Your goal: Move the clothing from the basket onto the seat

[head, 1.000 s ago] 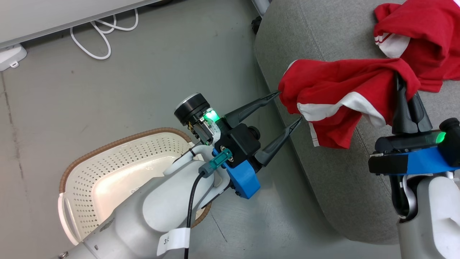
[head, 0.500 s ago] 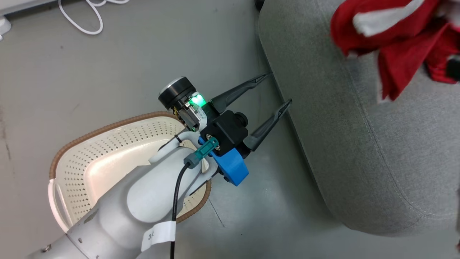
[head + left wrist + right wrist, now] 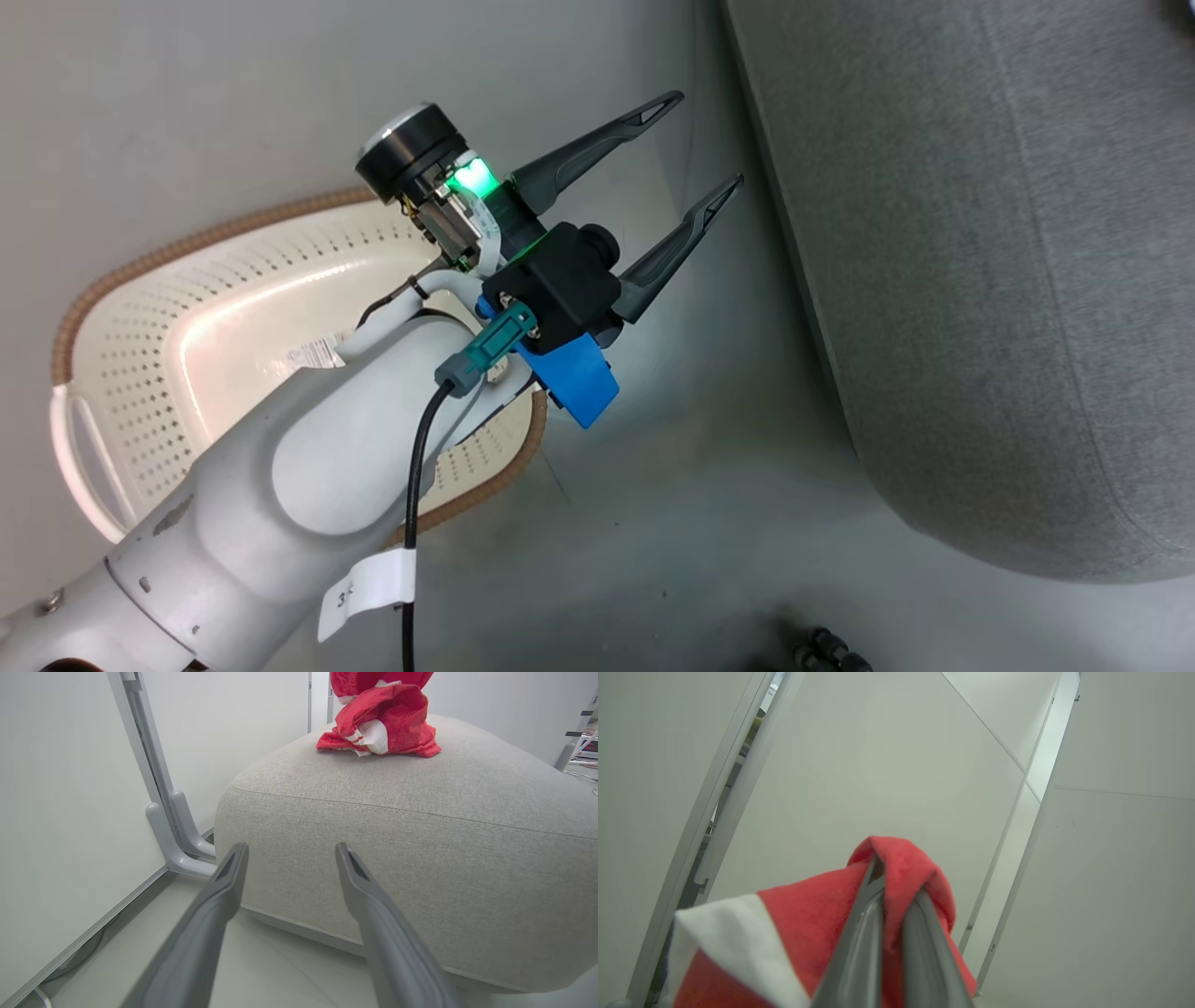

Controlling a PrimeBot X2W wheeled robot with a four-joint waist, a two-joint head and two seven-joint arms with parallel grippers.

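The head camera stares steeply down past the left gripper [image 3: 707, 138] at the basket [image 3: 131, 336] and the seat [image 3: 980, 280], the left wrist camera faces that same seat from low and close, and the right wrist camera tilts up at wall panels [image 3: 878, 765] behind near clothing [image 3: 808, 924].

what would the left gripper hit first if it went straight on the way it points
Most likely the seat: the open left gripper aims at its grey side wall, below the top seam. A strip of floor seems to lie between; how far is unclear.
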